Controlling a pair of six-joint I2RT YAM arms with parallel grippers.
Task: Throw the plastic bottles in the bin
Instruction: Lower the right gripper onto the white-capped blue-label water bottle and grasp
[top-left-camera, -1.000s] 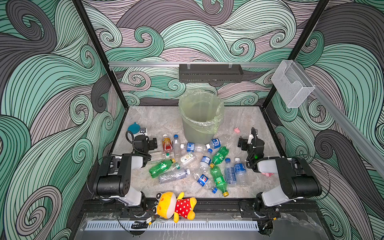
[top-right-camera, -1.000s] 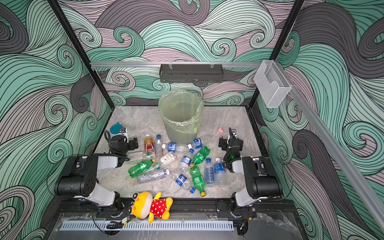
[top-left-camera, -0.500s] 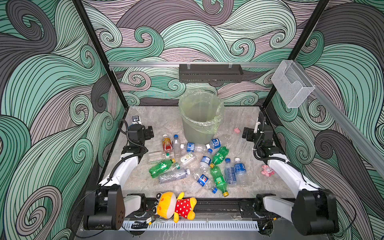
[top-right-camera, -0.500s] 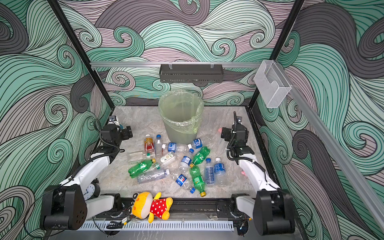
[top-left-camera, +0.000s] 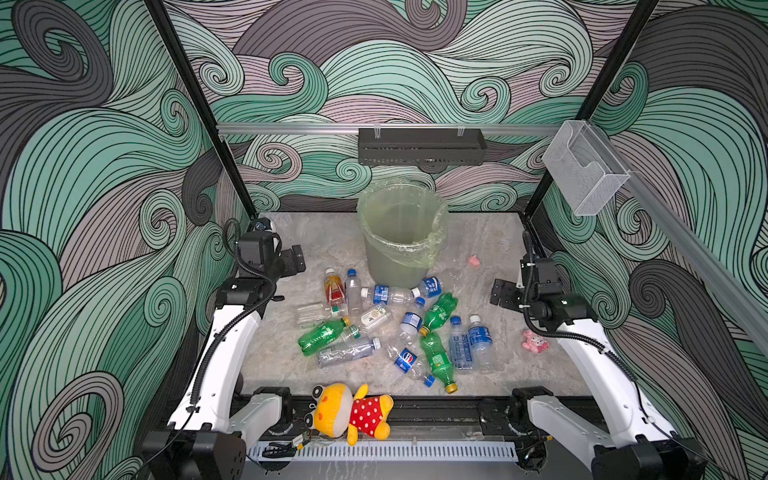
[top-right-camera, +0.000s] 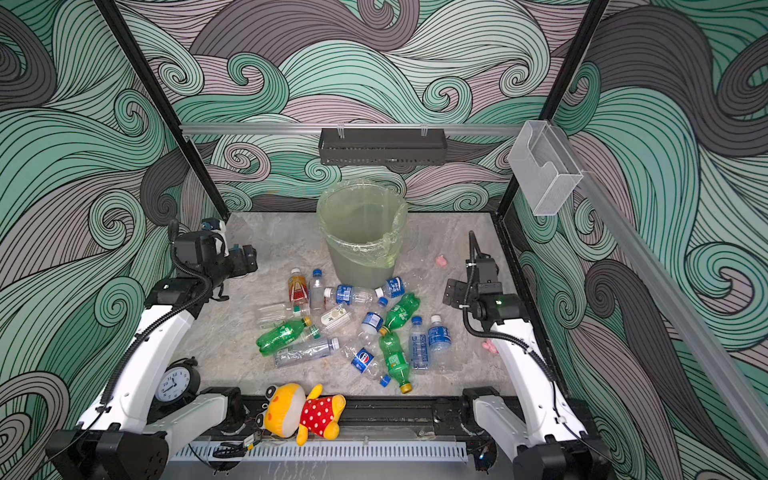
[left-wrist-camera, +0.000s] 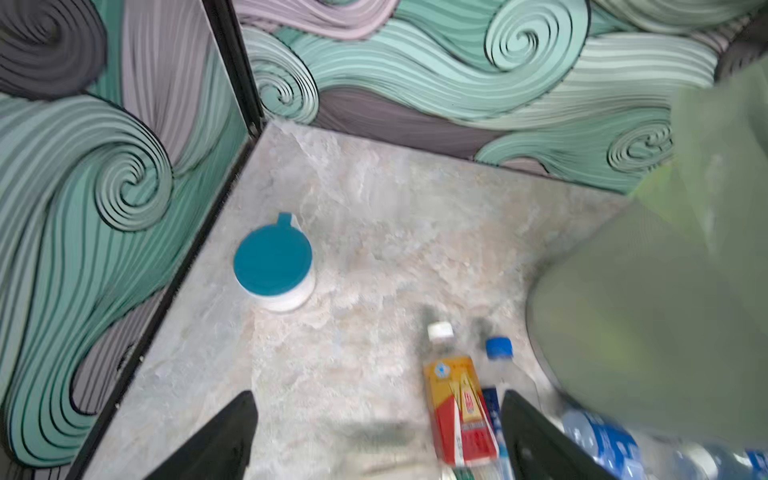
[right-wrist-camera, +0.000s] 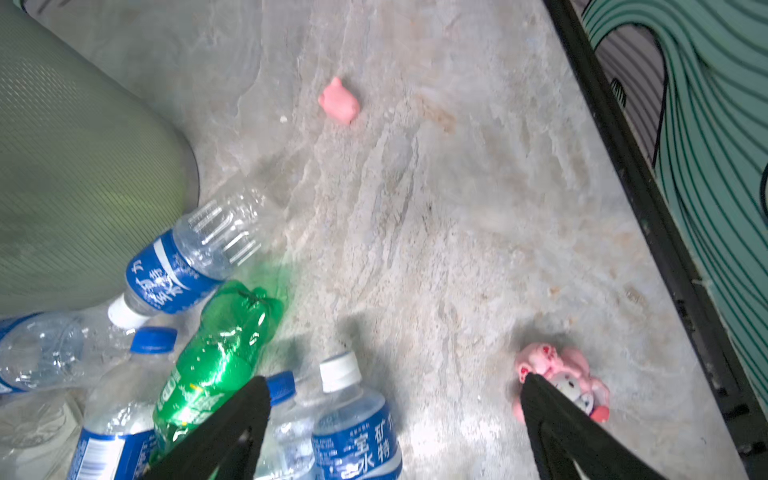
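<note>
Both top views are showing the left gripper (top-left-camera: 296, 259) and right gripper (top-left-camera: 500, 294) hovering wide open, empty, flanking plastic bottles (top-left-camera: 436, 357) lying just nearside of the bin (top-left-camera: 395, 262); straddle one outlying bottle squarely.

The right pincer (right-wrist-camera: 392, 380) stands wide apart, holding nothing, over the marbled surface (right-wrist-camera: 478, 208). Grey-green bin (right-wrist-camera: 75, 174) wall at the edge; a clear blue-labelled bottle (right-wrist-camera: 183, 266) lies touching its foot. Green bottle (right-wrist-camera: 216, 357) just beside that. White-capped water bottle (right-wrist-camera: 353, 424) under the gap. Small pink figure (right-wrist-camera: 338, 102) lies alone; pink plush toy (right-wrist-camera: 557, 365) partly hidden by one fingertip.
</note>
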